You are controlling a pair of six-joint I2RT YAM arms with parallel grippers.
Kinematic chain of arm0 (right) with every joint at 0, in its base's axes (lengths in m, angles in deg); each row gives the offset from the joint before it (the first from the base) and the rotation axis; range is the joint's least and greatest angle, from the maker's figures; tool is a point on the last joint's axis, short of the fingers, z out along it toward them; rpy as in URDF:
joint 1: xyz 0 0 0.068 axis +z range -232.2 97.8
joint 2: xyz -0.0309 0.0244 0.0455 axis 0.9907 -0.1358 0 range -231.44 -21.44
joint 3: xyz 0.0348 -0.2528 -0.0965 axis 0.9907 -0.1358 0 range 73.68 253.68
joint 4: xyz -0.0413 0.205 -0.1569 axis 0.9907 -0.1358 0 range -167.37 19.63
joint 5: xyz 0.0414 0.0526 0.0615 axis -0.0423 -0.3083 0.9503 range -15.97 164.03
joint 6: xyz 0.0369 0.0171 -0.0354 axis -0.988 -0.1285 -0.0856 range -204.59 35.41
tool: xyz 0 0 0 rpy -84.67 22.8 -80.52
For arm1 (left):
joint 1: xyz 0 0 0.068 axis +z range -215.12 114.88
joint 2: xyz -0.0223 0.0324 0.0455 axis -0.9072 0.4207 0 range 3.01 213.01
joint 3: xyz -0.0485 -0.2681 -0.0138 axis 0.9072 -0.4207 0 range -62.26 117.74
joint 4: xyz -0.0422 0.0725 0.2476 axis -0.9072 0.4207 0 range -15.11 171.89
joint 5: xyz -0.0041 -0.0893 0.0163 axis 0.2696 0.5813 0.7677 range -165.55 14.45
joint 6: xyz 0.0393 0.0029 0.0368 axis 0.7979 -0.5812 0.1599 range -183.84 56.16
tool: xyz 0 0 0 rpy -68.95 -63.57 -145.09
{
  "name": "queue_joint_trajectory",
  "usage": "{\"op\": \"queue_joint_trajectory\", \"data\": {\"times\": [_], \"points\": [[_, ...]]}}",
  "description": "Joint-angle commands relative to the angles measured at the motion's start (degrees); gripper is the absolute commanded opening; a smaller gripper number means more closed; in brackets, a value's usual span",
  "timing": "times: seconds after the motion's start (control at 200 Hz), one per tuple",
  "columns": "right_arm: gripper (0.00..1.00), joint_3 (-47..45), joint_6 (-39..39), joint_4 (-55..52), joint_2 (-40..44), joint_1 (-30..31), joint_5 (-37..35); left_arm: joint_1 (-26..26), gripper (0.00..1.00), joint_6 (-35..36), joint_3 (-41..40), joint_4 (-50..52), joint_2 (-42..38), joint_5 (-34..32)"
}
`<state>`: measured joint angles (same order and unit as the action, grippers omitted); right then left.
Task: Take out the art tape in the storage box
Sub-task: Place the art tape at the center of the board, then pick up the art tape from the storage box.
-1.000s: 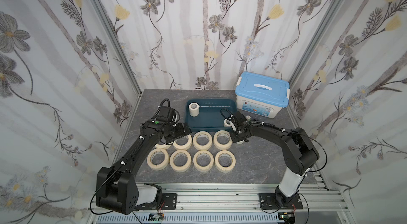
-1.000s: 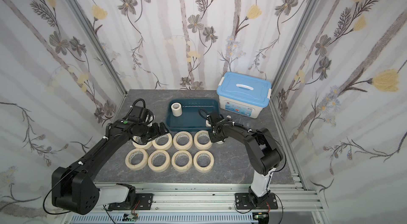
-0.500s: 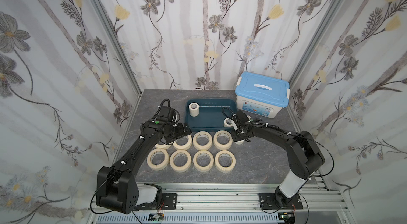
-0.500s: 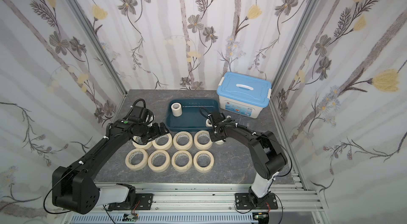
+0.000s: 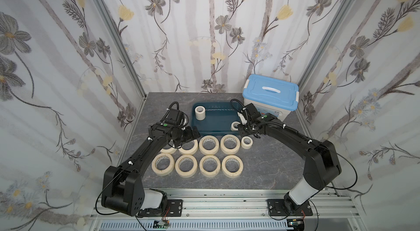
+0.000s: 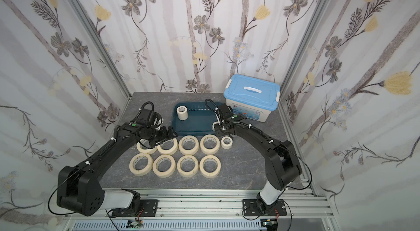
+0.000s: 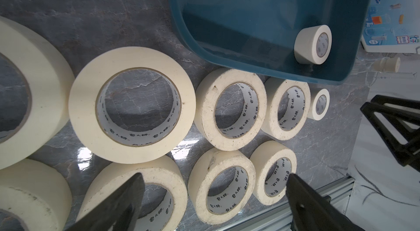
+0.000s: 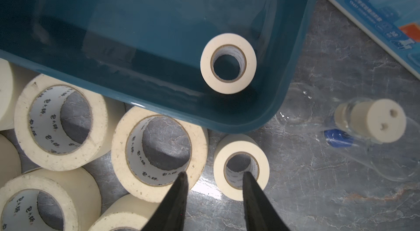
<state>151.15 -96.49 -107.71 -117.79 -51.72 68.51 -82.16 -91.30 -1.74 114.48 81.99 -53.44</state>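
beside storage box (image 5: pixel 216 128): clear flask (image 5: pixel 270 100) | left jaws wide, empty | right jaws parted, empty

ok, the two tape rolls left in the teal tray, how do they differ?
The far-corner roll is taller, near the left arm's side; the near-corner roll is shorter, beside the right gripper. Both are small cream rolls lying flat, hole up, in the teal tray.

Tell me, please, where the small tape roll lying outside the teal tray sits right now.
In both top views, the small roll lies flat on the table, ending the back row beside a large roll, just outside the teal tray.
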Motion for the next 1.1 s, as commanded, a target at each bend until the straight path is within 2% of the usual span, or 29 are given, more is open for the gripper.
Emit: {"op": "queue_joint_trajectory", "data": {"times": [0.0, 0.2, 0.445, 1.094], "points": [[0.43, 4.3, 1.8, -3.5, -3.0, 0.1, 0.2, -0.6, 1.0, -0.3, 0.7, -1.2, 1.0, 0.6], [0.43, 12.8, 1.9, -6.0, -9.9, 0.1, 0.9, -1.7, 1.0, -0.3, 1.1, -2.2, 2.1, -0.2], [0.43, 18.4, 1.4, -6.9, -16.5, 0.1, 1.3, -2.3, 1.0, -0.7, 0.6, -3.6, 3.7, 0.2], [0.38, 24.5, 1.1, -8.1, -28.1, 0.1, 0.9, -2.8, 1.0, -0.7, 0.9, -4.8, 7.4, -0.8]]}}
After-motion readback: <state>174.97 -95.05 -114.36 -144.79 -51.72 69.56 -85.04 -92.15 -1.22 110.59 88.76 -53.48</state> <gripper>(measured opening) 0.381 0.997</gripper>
